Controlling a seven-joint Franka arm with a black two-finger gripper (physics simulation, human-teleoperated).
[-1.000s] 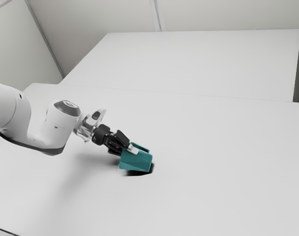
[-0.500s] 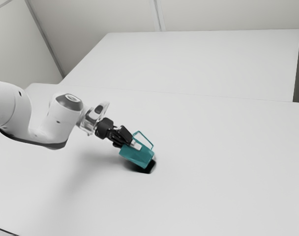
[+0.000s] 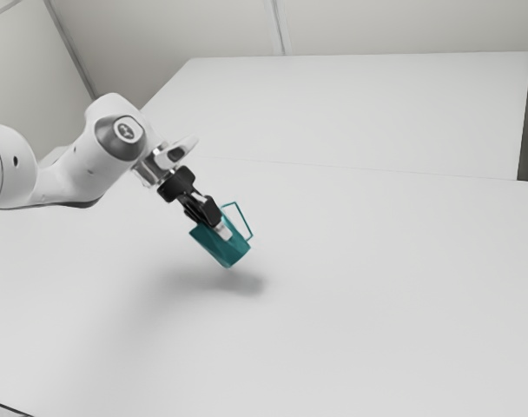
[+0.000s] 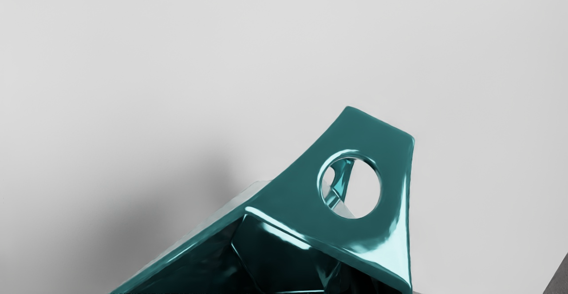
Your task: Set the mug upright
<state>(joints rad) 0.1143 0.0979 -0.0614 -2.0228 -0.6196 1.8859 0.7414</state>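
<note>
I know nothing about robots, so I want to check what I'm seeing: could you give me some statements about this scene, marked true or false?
1. The black two-finger gripper holds the shiny teal, flat-sided mug above the white table. True.
2. The mug stands straight up. False: it is tilted.
3. The mug's teal handle has a round hole in it. True.
4. The mug's open end faces away from the gripper. False: it faces toward the gripper, and the wrist view looks into it.
5. The mug casts a soft grey shadow on the table. True.
</note>
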